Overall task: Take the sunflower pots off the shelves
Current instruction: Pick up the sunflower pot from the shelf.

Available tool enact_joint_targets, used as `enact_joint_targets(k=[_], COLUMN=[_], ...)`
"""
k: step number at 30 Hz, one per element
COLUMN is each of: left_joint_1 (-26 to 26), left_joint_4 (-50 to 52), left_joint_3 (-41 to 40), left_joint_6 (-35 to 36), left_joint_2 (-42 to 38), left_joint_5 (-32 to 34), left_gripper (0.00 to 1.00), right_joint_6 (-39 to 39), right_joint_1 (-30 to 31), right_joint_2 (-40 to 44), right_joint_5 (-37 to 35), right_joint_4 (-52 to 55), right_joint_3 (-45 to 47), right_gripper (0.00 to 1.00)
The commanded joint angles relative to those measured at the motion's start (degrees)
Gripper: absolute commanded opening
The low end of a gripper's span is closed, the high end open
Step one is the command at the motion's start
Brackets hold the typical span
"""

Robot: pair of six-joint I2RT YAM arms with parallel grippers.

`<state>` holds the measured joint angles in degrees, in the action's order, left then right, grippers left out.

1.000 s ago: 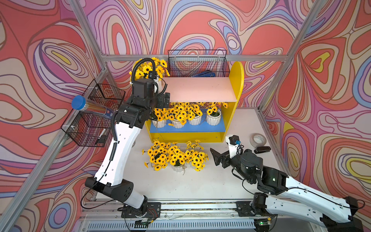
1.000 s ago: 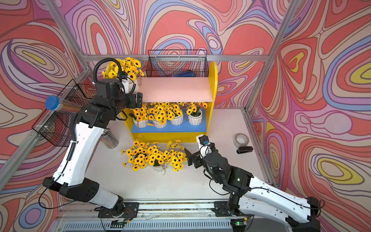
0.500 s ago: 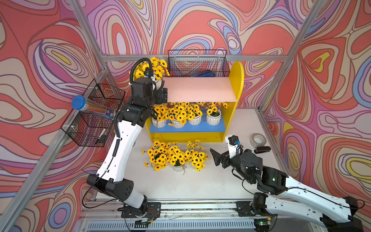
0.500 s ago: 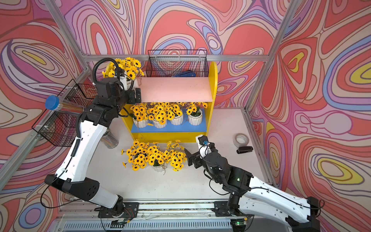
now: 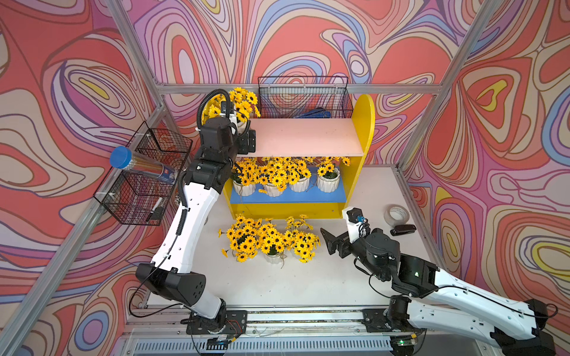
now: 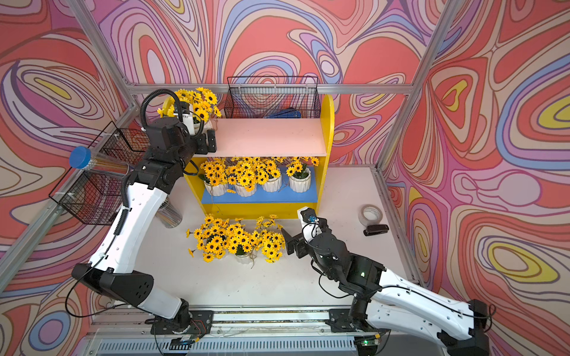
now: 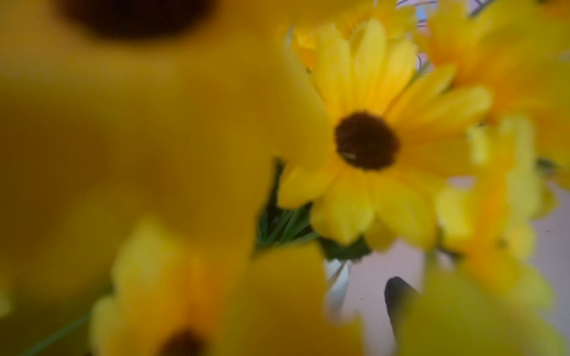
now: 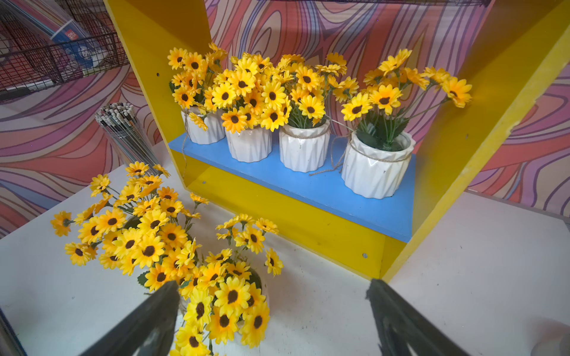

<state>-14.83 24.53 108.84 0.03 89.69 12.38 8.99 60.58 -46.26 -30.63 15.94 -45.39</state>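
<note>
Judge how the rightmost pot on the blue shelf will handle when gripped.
The rightmost pot looks like glazed ribbed ceramic: probably rigid, somewhat slippery, and breakable if dropped. Its sunflowers splay sideways, so it may tip if pushed high. Its loose twine could snag.

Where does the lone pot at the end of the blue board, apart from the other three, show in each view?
A top view: lone pot on the blue board, beside the yellow side panel.
A top view: lone pot, same spot.
Left wrist: not in it; only blurred flowers.
Right wrist: lone pot, nearest of the four.
Shared landmark: the blue board.
</note>
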Motion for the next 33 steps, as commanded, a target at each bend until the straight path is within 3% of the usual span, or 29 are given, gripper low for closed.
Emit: enact_joint_targets(k=[1, 18, 33], left_joint_1=[0.83, 2.0, 2.09], left_joint_4=[-4.32, -18.84, -24.67], left_joint_3=[-0.86, -7.22, -8.19], left_joint_6=[0.94, -0.24, -0.2], left_joint_2=[1.22, 2.01, 3.91], left_joint_5=[-1.53, -1.42, 1.1], left_gripper=[1.0, 1.0, 1.0], right_joint_6=[-1.18, -2.92, -4.22], right_joint_1=[0.25, 0.29, 0.25], right_joint_2=[-0.4, -2.04, -1.6], right_joint_5=[0.37, 2.24, 4.06], right_joint_4=[-1.17, -1.95, -2.5], right_joint_3=[-0.01, -0.84, -0.82], right_gripper=[0.98, 0.98, 0.98])
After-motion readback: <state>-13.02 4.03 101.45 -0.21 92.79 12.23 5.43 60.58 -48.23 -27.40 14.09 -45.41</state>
